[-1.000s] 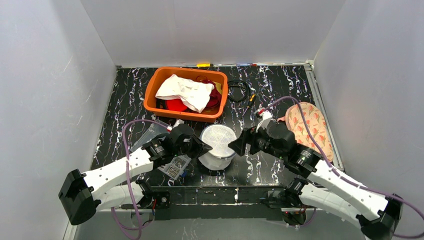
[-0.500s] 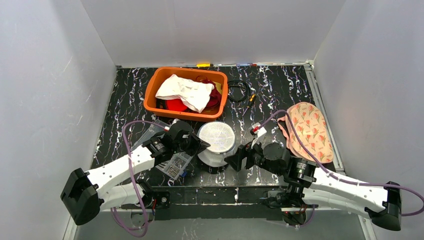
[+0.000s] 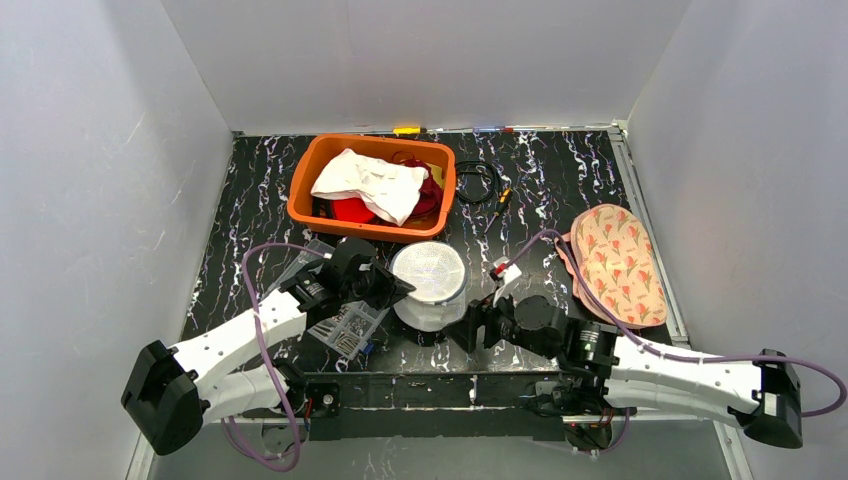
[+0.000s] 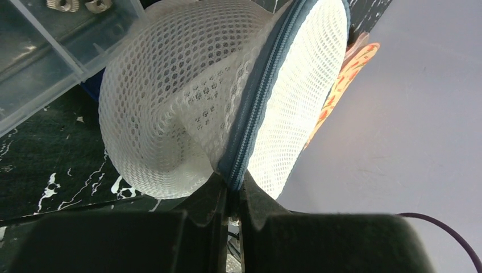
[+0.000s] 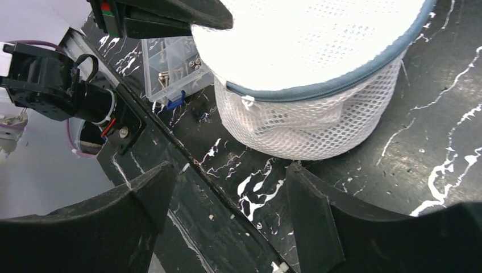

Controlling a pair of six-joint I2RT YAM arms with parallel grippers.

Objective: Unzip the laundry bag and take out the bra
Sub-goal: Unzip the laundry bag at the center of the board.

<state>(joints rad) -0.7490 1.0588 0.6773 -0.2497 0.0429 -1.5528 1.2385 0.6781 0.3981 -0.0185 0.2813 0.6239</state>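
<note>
Since a second ago my right arm has dropped low and pulled back toward the near edge of the surface point(image 3: 250, 200), and the bag has shifted slightly toward the left with my other arm. Starting at the left, a clear plastic box point(image 3: 345, 330) of small hardware sits just beside my left gripper point(image 3: 398, 290), which is clenched on the grey zip seam point(image 4: 267, 96) of the white mesh laundry bag point(image 3: 430, 275). The mesh bunches where I pinch it. The bag stands near the middle of the near edge, its round top tilted. Behind it, toward the far edge, an orange basin point(image 3: 300, 200) holds a white cloth point(image 3: 370, 185) and red items, with a black cable point(image 3: 478, 180) coiled to its right. My right gripper point(image 3: 462, 328) is released, jaws spread wide, grasping nothing, level with the bag's near right side and apart from it; the zipper pull point(image 5: 247, 102) hangs on the seam facing it. The floral oven mitt lies flat by the right edge, well apart from the bag.
</note>
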